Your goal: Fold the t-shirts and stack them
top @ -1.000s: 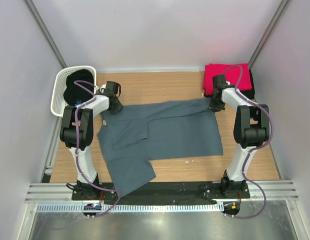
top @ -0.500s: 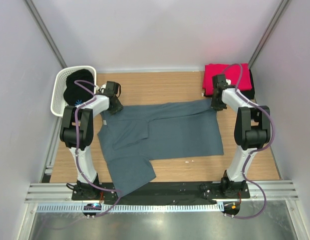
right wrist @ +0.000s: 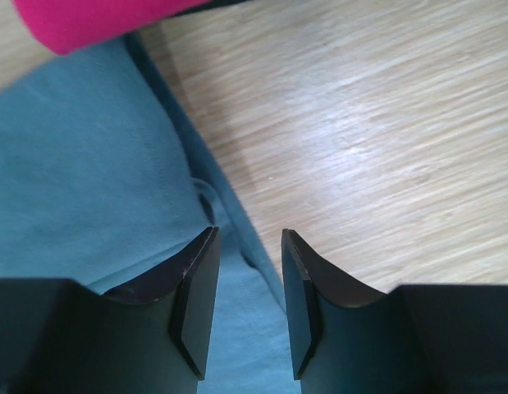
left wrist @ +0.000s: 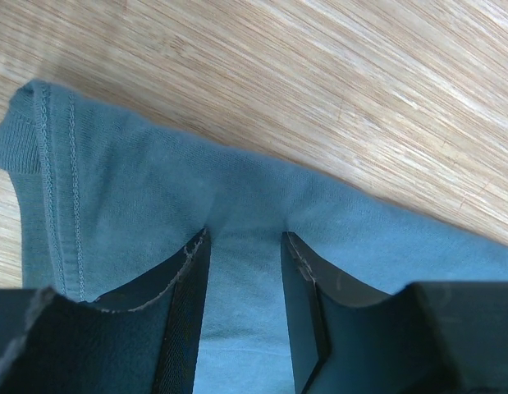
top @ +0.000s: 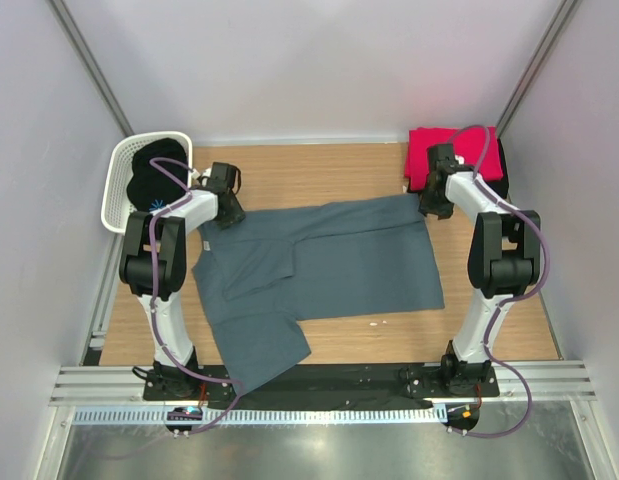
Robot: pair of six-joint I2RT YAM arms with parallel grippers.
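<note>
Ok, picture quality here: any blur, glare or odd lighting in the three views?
Top external: sharp, evenly lit, soft shadows only; the red t-shirt casts a faint pink tint on the back wall. Left wrist: slate t-shirt stitching crisp, table soft at far left. Right wrist: red t-shirt blurred up close, bright sheen on the table.

The left arm [top: 154, 255] and the right arm [top: 501, 255] are alike: white tubular links joined by bulky black joint housings, each rising from a black base block [top: 467, 376]. A thin purple cable [top: 537, 250] loops loosely along each arm from base to wrist. The left tool [left wrist: 245, 238] and the right tool [right wrist: 248, 234] each carry two flat matte black fingers [left wrist: 181, 320] with bevelled inner edges narrowing to blunt tips.
</note>
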